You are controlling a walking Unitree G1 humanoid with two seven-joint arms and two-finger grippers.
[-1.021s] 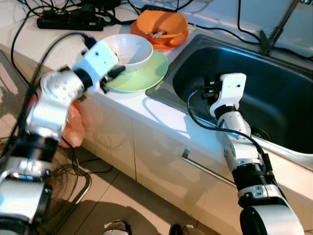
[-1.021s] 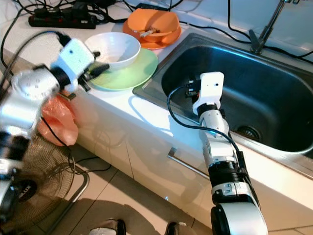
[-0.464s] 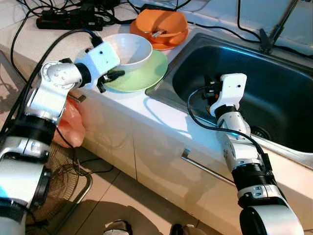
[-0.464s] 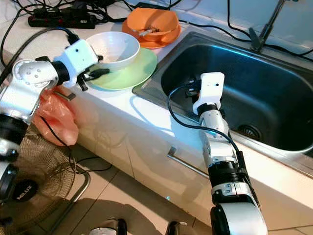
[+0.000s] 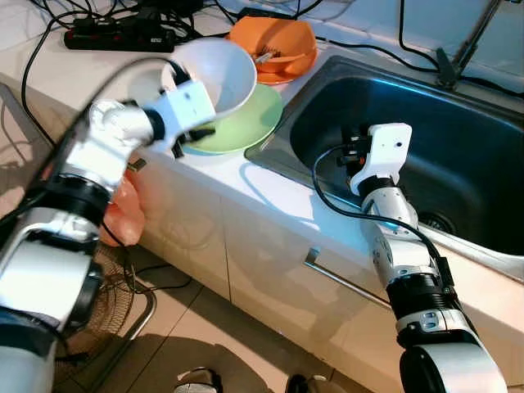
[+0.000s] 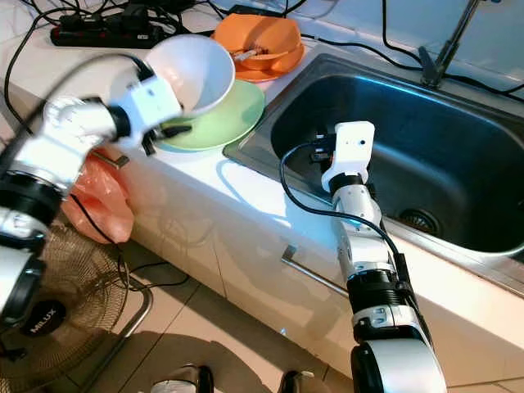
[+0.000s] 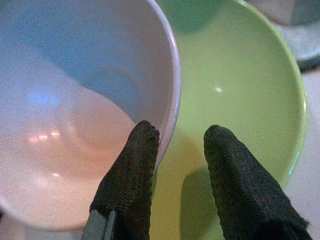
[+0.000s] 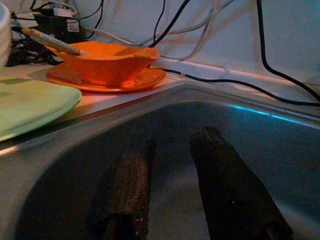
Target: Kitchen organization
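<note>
My left gripper (image 5: 196, 131) is shut on the rim of a white bowl (image 5: 214, 70), one finger (image 7: 131, 175) inside it and the other outside. The bowl is raised and tilted above a light green plate (image 5: 250, 124) on the white counter beside the sink. Behind the plate, an orange bowl (image 5: 274, 39) with a utensil in it sits on an orange plate. My right gripper (image 8: 170, 185) hangs open inside the steel sink (image 5: 434, 131), near its left wall, with nothing between its fingers.
A black power strip (image 5: 115, 37) and tangled cables lie at the back of the counter. A faucet stem (image 5: 463, 53) rises behind the sink. Below the counter edge are an orange plastic bag (image 5: 123, 214), a floor fan (image 6: 49, 303) and a cabinet handle (image 5: 344, 282).
The left gripper has lifted the white bowl off the green plate and tipped it up. The right arm has stayed in the sink.
</note>
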